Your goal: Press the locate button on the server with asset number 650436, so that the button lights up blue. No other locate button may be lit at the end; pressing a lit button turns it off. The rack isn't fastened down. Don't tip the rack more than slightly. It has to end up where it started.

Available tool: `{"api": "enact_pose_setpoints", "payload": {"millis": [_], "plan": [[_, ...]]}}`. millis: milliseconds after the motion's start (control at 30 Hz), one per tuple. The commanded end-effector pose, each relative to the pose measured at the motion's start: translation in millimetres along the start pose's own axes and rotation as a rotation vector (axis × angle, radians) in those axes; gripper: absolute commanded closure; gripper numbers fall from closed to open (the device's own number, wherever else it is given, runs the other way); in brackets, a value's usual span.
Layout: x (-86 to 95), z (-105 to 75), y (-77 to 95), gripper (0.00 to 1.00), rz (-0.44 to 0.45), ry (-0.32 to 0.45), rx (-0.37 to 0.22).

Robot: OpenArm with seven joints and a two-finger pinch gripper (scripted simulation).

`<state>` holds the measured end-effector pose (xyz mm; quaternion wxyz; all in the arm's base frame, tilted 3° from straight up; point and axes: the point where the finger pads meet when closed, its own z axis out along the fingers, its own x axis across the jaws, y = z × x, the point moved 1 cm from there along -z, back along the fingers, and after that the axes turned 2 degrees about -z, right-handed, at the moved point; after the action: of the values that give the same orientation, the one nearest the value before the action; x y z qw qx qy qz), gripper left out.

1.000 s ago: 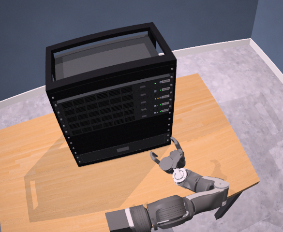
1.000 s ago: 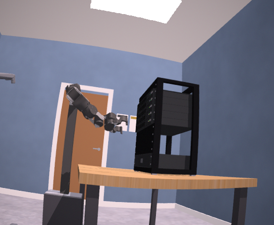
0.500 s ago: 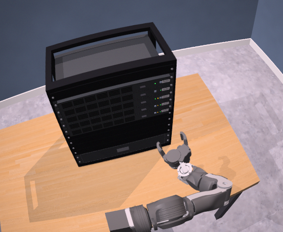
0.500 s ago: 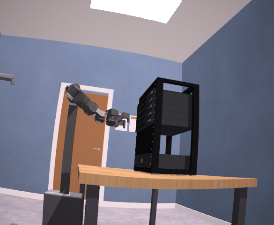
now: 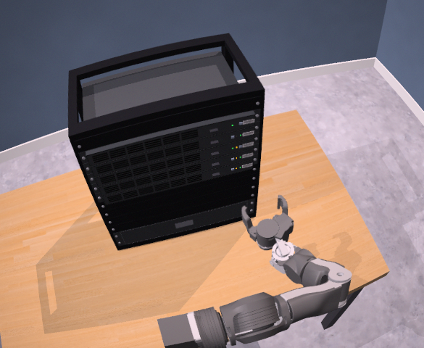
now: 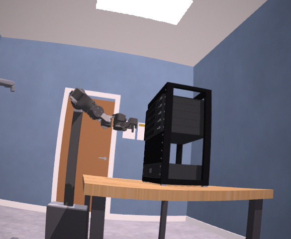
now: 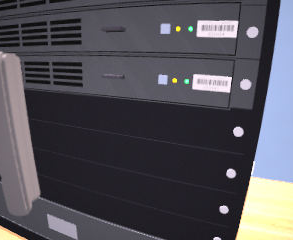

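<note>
A wooden table (image 5: 286, 149) carries a black open-frame server rack (image 5: 148, 108), standing upright toward the table's back. 5 servers (image 5: 174, 149) fill the rack's upper bays, each with a vent grille at left and, at right, a small square locate button (image 7: 165, 28), coloured status lights and a white barcode label (image 7: 217, 28). Blank panels sit below them, with 1 grey unit at the bottom. The label digits are too small to read, so which server carries 650436 cannot be told. None of the buttons glows blue. The arm reaches toward the rack's front right side – its gripper (image 5: 264, 209) hangs near the face, fingers spread apart, holding nothing. One finger (image 7: 11, 135) fills the wrist view's left edge.
</note>
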<state>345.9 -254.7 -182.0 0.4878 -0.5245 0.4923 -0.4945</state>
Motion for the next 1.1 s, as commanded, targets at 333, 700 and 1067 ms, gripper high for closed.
{"api": "enact_pose_setpoints", "payload": {"millis": [333,700,1067], "plan": [[5.4,-0.7,-7.0,0.40,0.056,0.007,0.015],[5.5,-0.5,-7.1,0.40,0.056,0.007,0.015],[5.8,-0.1,-7.2,0.40,0.056,0.007,0.016]]}}
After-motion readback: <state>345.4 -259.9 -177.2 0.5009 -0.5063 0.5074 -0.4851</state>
